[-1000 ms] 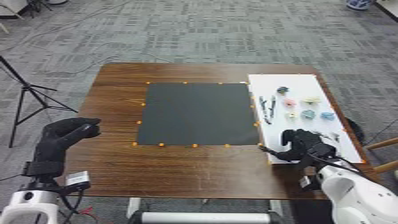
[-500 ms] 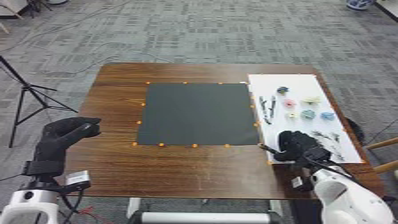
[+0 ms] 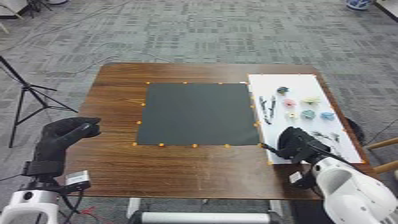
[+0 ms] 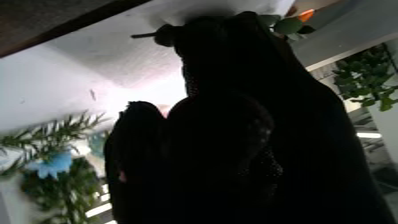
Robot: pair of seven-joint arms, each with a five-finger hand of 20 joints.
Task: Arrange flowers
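Note:
In the head view my right hand (image 3: 297, 141) is low over the near left part of the white sheet (image 3: 293, 80), fingers drawn together. In the right wrist view the right hand (image 4: 218, 105) pinches a leafy sprig (image 4: 287, 26); a short dark end pokes out beyond the fingers. Farther up the sheet lie a pink flower (image 3: 290, 103), a pale yellow flower (image 3: 310, 100), a blue flower (image 3: 328, 116) and a dark blue flower (image 3: 282, 90). My left hand (image 3: 69, 132) is at the table's left edge, relaxed and holding nothing.
A black mat (image 3: 197, 114), with orange tabs round its edge, covers the table's middle. Two dark twigs (image 3: 271, 107) lie along the sheet's left side, and thin green sprigs (image 3: 333, 137) are right of my right hand. A tripod (image 3: 28, 87) stands left of the table.
My right hand has drawn its fingers together and shifted slightly, with its forearm swung a little; more of the thin sprigs beside it shows. The left hand has kept still.

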